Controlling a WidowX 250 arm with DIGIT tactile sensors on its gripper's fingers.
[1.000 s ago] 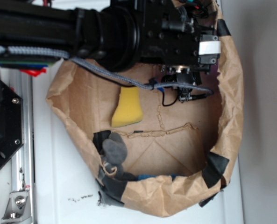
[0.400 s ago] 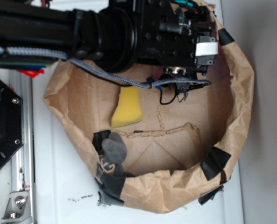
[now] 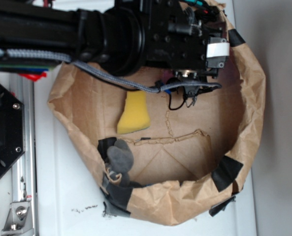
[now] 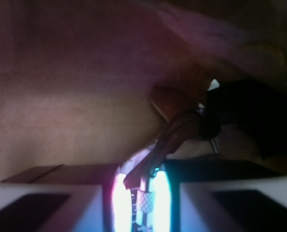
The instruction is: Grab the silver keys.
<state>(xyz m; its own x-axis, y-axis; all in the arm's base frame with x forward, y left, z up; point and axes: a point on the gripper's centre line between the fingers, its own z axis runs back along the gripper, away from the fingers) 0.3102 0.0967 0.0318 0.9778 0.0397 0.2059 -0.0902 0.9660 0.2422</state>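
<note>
The silver keys hang as a small bunch just under my gripper, inside the brown paper bag at its upper right. In the wrist view, one key blade runs slantwise down into the narrow gap between my two pads. My gripper is shut on that blade. The ring and a dark fob dangle to the right, above the bag's paper floor. The black arm hides the bag's top rim in the exterior view.
A yellow sponge wedge lies left of the keys on the bag floor. Dark grey round discs sit at the lower left rim. Black tape patches hold the crumpled wall. A metal rail runs along the left.
The gripper and the keys have risen slightly and drifted a little left. The bag's right wall has bulged and shifted. The sponge and discs have stayed put.
</note>
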